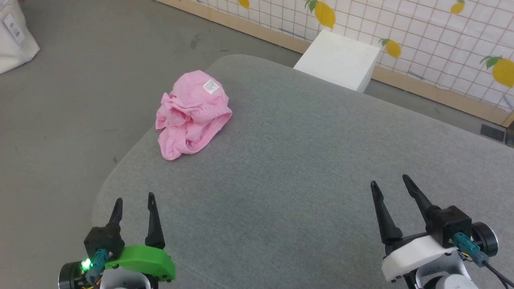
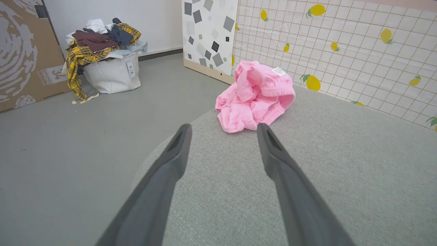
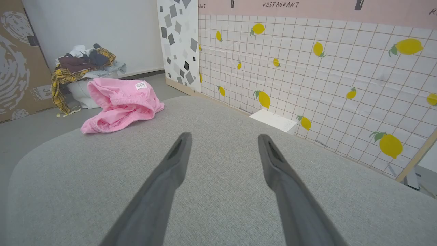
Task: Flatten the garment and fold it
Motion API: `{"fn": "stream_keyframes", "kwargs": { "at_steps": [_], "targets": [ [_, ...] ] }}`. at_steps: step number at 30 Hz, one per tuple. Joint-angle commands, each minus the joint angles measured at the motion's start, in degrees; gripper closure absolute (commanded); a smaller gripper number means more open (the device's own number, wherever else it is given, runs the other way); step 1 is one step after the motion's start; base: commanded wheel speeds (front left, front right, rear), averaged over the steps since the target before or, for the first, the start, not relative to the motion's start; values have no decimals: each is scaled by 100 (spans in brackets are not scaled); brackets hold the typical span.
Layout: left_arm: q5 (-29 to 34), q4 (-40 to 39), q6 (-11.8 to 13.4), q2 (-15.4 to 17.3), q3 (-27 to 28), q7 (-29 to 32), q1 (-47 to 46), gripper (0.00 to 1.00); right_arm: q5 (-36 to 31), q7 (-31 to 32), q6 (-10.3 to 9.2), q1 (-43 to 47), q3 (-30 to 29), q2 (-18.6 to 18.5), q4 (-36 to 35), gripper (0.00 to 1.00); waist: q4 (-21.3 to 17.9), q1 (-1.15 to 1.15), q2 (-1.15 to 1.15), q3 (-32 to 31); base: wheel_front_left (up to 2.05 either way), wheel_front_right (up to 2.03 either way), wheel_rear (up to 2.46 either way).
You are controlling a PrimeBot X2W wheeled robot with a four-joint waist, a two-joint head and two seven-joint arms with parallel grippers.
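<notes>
A: Where's the garment point(image 1: 192, 114)?
B: Crumpled in a pink heap near the far left corner of the grey desk point(image 1: 301, 160), with the white label point(image 1: 211, 86) facing up. It is well apart from both grippers.
A: And the jaws?
B: Left gripper point(image 1: 134, 196) — spread apart, empty. Right gripper point(image 1: 390, 180) — the same.

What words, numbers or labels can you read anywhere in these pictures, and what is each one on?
"RESTAURANT": pink band atop the lemon-print wall.
"34": cardboard panel leaning at the left.
White label on the pink garment: print too small to read.
Tag on the white laundry bag: unreadable.
</notes>
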Motion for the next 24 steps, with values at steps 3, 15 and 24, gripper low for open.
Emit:
{"fn": "stream_keyframes", "kwargs": {
  "at_steps": [3,15,24],
  "targets": [
    [-102,66,44,54,-22,-81,-54,0,34,-93,-8,-47,13,7,21,0,121,0,0,6,0,0,0],
    [-321,334,42,71,-67,-237,-118,0,47,-159,-9,-49,45,9,18,0,512,0,0,36,0,0,0],
    [-438,485,48,100,-49,-346,-165,0,74,-238,-10,-64,71,9,68,0,750,0,0,35,0,0,0]
  ]
}}
